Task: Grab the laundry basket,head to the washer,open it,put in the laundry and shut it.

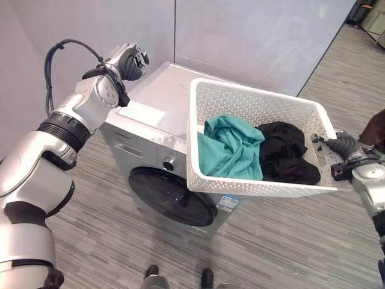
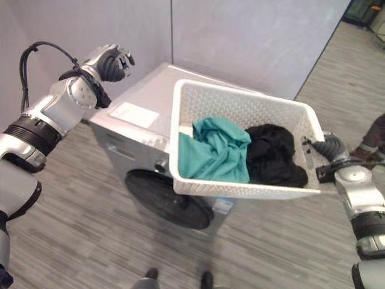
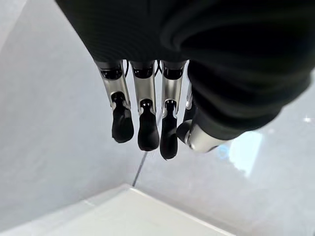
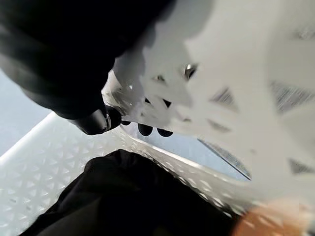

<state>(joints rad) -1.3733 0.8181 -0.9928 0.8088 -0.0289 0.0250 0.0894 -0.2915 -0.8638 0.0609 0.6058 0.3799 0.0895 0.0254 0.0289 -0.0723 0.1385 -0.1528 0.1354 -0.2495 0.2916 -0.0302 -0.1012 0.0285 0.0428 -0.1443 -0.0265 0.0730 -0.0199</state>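
Right hand (image 1: pixel 338 146) apparently grips the laundry basket (image 1: pixel 252 102) by its end wall; left hand (image 3: pixel 147 123) hangs relaxed, empty.

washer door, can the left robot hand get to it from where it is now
Probably yes. The left robot hand is free, raised above the washer's top, and the round door is uncovered on its left; the laundry basket only overhangs the right part.

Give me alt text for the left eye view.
The right hand holds a white laundry basket of teal and black clothes over a closed silver washer; the left hand hangs raised above the washer's top.
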